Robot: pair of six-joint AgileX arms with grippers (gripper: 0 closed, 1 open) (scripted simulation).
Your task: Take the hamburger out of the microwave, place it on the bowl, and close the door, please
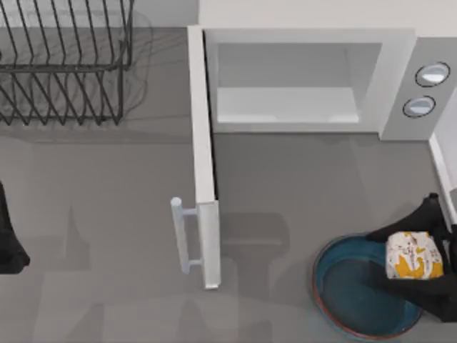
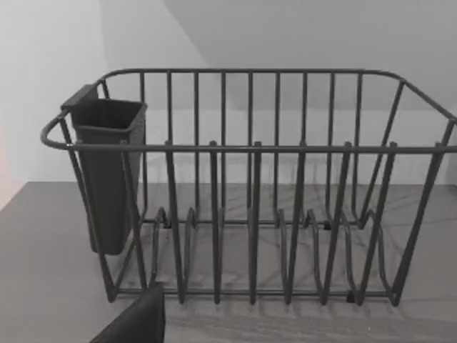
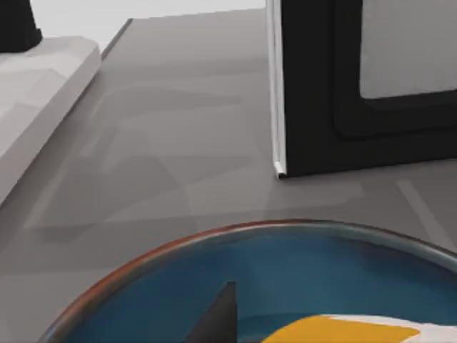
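- top view: the microwave (image 1: 300, 78) is sitting at the bench's far edge with its cavity bare, so the burger looks already taken out. the door (image 1: 203, 157) is standing wide open, swung toward the near edge, handle (image 1: 180, 232) on its left face; closing it is still to do.
- top view: the right gripper (image 1: 418, 254) is reaching in from the bench's right edge, its black fingers clamped on the burger (image 1: 413, 255) and holding it over the right part of the bowl (image 1: 343, 300), which is resting near the near right corner. whether the burger is touching the bowl i cannot tell; i judge that the placing is underway and the release is not yet made.
- top view: the left arm (image 1: 8, 239) is idling at the left edge, well apart from the door.
- left wrist view: the camera is facing the black wire rack (image 2: 250, 186) with a dark cup (image 2: 107, 171) hung on one end; a dark finger (image 2: 139, 321) is showing at the frame's edge, and whether the left jaws are open i cannot tell.
- right wrist view: the bowl's blue inside (image 3: 285, 279) and reddish rim are lying just below the camera, a yellow patch of the burger (image 3: 343, 332) and a dark fingertip (image 3: 218, 318) over them; beyond, the door's inner face (image 3: 335, 86) is standing upright on the grey bench.
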